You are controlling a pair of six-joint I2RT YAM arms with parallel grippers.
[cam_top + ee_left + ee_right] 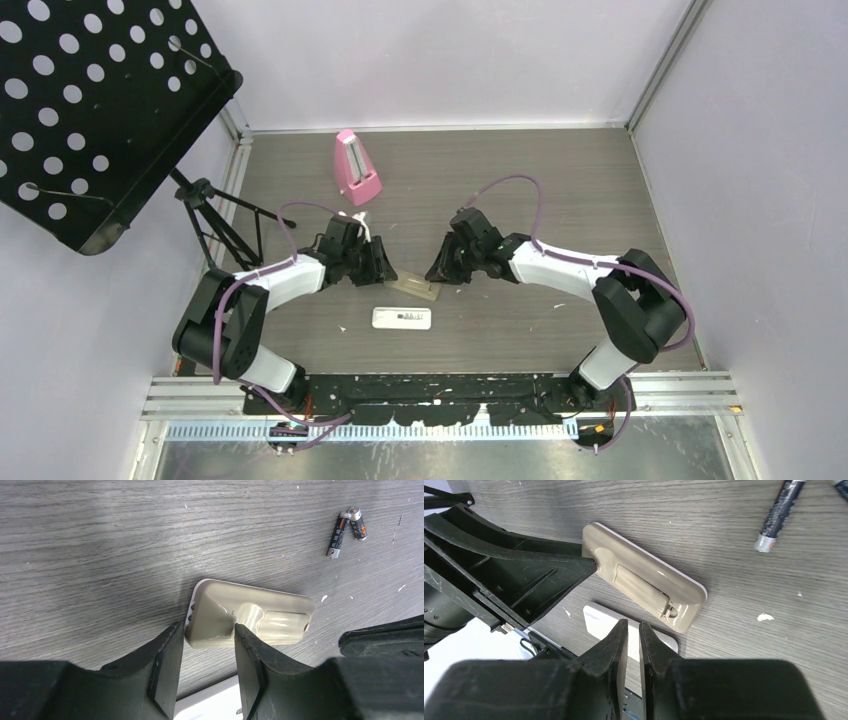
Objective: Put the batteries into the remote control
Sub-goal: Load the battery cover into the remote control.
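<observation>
Two batteries [340, 535], dark with orange print, lie loose on the grey wood-grain surface [100, 555]. They touch at one end and splay into a narrow V. In the left wrist view they sit at 1 o'clock from the beige remote [250, 620], apart from it.

The beige remote lies back-up and flat. Its battery cover [641, 587] is shut, so what is inside the compartment can't be seen.

Left gripper [206, 630]: jaws apart, straddling one end of the beige remote. One finger [167, 670] is just outside the corner and the other is over the back. Whether they press on it, cannot tell.

Right gripper [634, 627]: jaws nearly together with a thin slit between them, holding nothing. It hangs near the remote's other end.

A white remote [402, 318] lies at 6 o'clock from the beige one in the top view, close by. It has dark marks on its face, too small to read.

Further out, a pink metronome [355, 168] stands upright at 11 o'clock. A black perforated music stand [100, 110] is at 10 o'clock, at the surface's edge.
</observation>
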